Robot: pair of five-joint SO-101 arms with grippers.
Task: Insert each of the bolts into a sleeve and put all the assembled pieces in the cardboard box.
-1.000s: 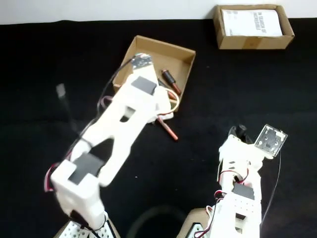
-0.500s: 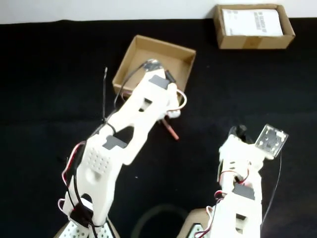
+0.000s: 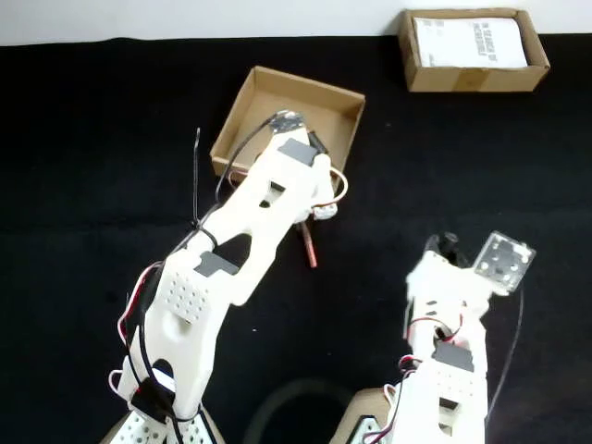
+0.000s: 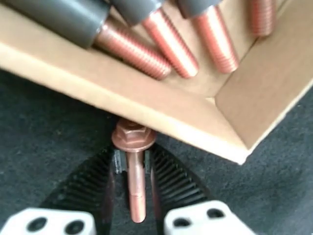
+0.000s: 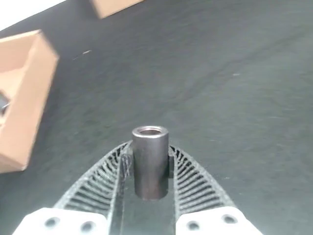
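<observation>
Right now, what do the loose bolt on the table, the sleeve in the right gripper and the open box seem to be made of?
Bolt: metal, perhaps copper-plated steel, judging by the bright coppery sheen and the flanged hex head.
Sleeve: metal, likely steel, with a dark grey satin finish, soft highlights and a clean round bore.
Cardboard box: plain brown cardboard, matte, with raw cut edges.

My working surface (image 3: 92, 111) is black cloth. At 1 o'clock on it, near the far edge, stands a shallow open carton (image 3: 476, 79). A white printed sheet (image 3: 470, 42) lies flat inside. A pale wall strip (image 3: 185, 18) borders the surface at 12 o'clock.
</observation>
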